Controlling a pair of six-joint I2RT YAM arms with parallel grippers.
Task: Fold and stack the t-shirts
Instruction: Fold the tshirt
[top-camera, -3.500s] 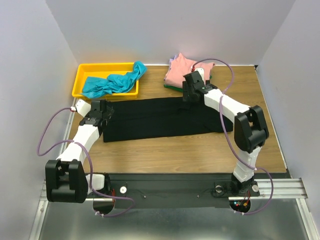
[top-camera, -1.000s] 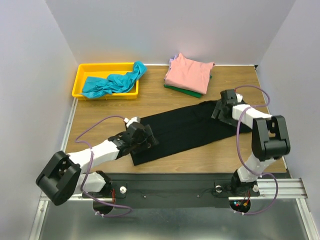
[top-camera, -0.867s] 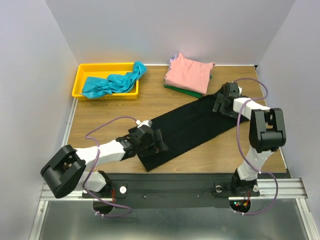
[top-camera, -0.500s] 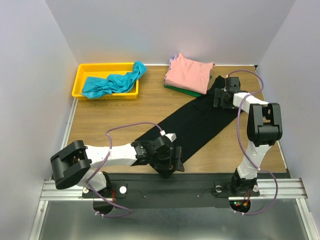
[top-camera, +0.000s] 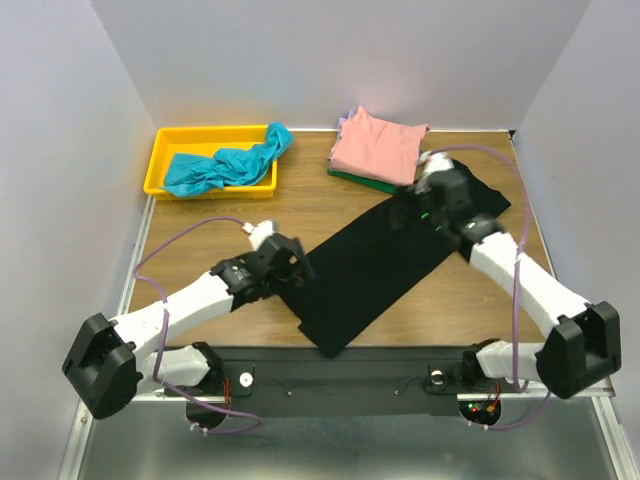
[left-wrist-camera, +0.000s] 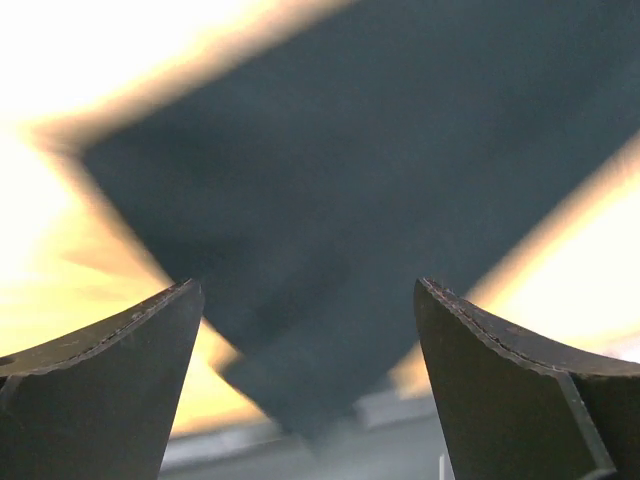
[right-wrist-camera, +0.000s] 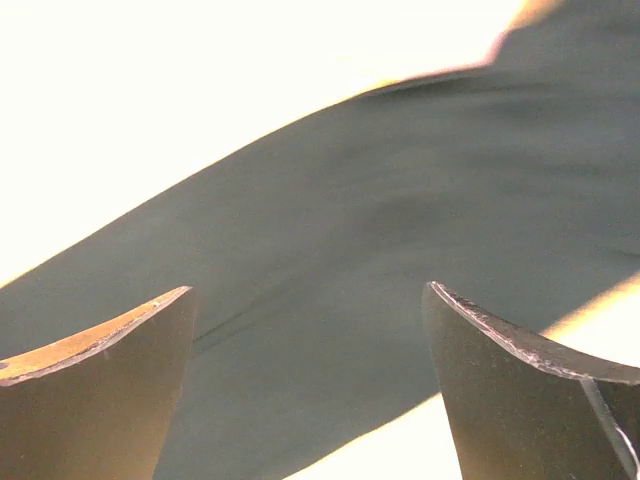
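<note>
The black shirt (top-camera: 375, 265) is seen as a long narrow strip, laid slantwise on the surface (top-camera: 215, 215), to the right of the yellow bin (top-camera: 160, 150) and nearer the arms than it. Its sides appear to be folded in already. The folds along its length are judged not yet made, so this shirt is taken as partly done.

Directly right of the bin a stack is found: a pink shirt (top-camera: 378, 145) folded on top, a green shirt (top-camera: 365, 181) under it, and the edge of a lavender shirt (top-camera: 343, 122) just showing. The strip's far end lies just beside that stack. Inside the bin a teal shirt (top-camera: 225, 165) is left crumpled, one end draped over the rim, and is judged untouched.

The left tool (top-camera: 285, 262) is held in front of the bin, just beside the strip's left edge, its fingers spread wide with nothing between them. The right tool (top-camera: 420, 205) is held well right of the bin, over the strip's far part, likewise spread and empty.
</note>
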